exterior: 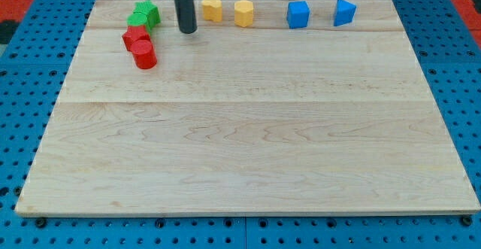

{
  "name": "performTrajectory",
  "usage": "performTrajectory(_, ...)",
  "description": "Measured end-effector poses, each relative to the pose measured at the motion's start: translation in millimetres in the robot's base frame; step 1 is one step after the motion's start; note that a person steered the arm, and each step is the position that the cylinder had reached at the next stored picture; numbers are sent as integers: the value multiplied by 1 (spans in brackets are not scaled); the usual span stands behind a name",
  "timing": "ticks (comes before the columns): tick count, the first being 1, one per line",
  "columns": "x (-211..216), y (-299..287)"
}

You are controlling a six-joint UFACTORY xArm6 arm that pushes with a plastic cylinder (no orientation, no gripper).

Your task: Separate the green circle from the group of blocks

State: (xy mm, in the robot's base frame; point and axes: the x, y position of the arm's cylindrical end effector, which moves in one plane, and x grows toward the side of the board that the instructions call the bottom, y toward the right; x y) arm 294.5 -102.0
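Two green blocks sit pressed together at the view's top left: one (149, 11) above and right, the other, rounder one (137, 19) below and left. The lower left of them is the circle. Directly below them a red block (135, 37) touches the green pair, and a red cylinder (145, 55) touches that one. My tip (187, 31) rests on the board just right of this group, about one block width from the green blocks and touching none. The rod rises out of the view's top.
Along the top edge of the wooden board (248, 129), right of my tip, stand two yellow blocks (213, 9) (243, 13), a blue block (298, 14) and a blue wedge-like block (344, 12). A blue pegboard table surrounds the board.
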Motion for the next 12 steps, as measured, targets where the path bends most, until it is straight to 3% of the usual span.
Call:
performTrajectory(1,29,13)
performTrajectory(2,-30,1)
performTrajectory(4,-103,-21)
performTrajectory(6,-62,-89)
performTrajectory(8,-84,-120)
performTrajectory(9,-37,-134)
performTrajectory(11,31,-70)
performTrajectory(12,31,-59)
